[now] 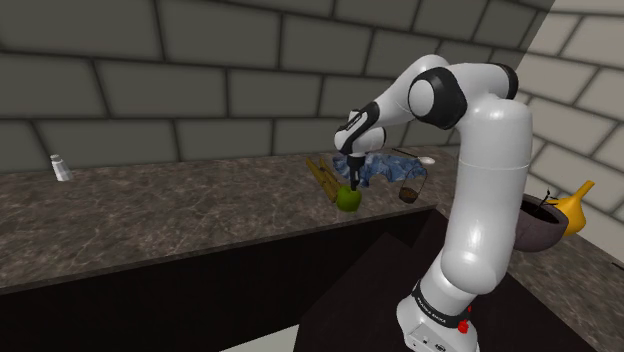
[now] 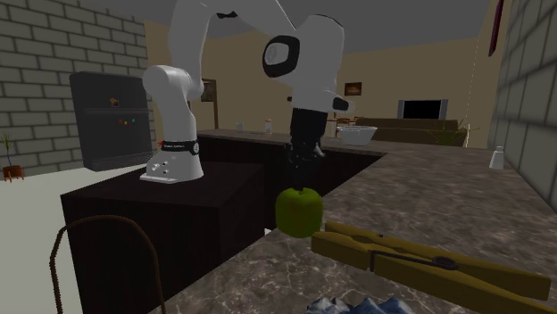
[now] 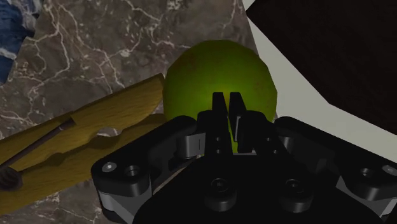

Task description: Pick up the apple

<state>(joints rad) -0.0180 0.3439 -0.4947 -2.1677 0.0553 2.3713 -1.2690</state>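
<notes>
Black gripper (image 3: 227, 100) fingers nearly meet, gripping nothing, just above the green apple (image 3: 219, 73). It sits mid-frame in the shoulder view, beside a wooden clothespin (image 3: 76, 130).

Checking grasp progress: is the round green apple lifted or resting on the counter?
Resting. The round green apple sits on the dark marbled countertop; the black hand hovers above, not clasping it.
</notes>
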